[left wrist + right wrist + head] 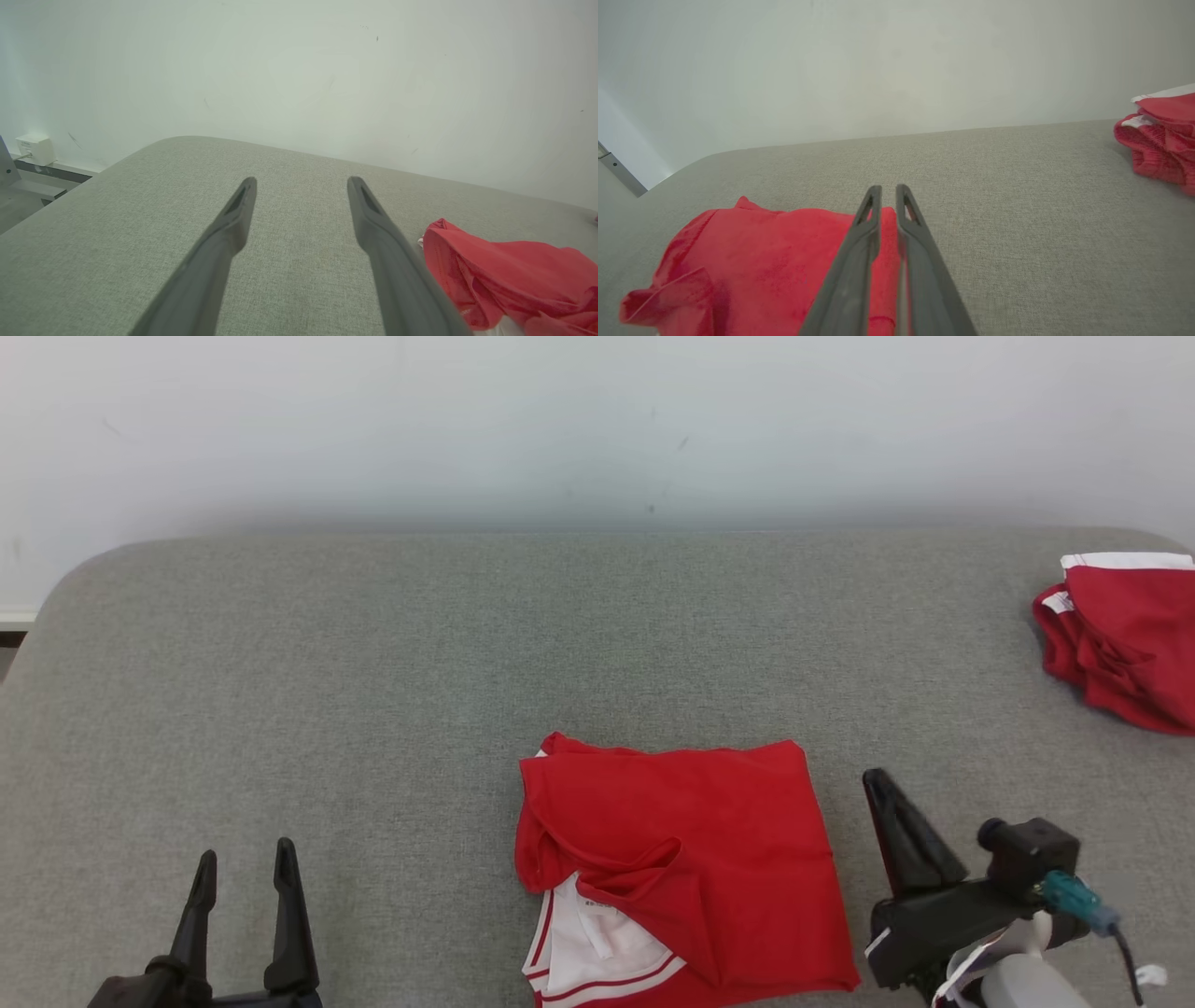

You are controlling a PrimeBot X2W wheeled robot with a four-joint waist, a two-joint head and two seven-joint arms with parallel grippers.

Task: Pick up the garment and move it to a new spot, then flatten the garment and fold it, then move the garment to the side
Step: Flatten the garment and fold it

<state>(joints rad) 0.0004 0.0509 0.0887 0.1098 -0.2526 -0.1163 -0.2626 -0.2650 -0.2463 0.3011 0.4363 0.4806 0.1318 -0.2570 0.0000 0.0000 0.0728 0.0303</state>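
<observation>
Setting: a grey fabric-covered worktop with rounded corners, set against a pale wall.
Garment: a red garment with white and red striped trim, folded into a rough square, lies at the near middle of the worktop; a loose flap curls over its near left part, baring the white inner side.
Left pincer: the left pincer sits at the lower left with its fingers wide apart and nothing between them, well clear of the garment; from the left wrist the red cloth lies just off its right finger.
Right pincer: the right pincer stands just beside the garment's right edge, turned edge-on, a teal plug on its wrist; from the right wrist its fingers are nearly together, a thin slit between them, with no cloth seen caught at the tips, over the edge of the red cloth.
Far right: a second red bundle with white trim rests at the worktop's right edge, well apart.
Far left: a small white box sits on the wall.
</observation>
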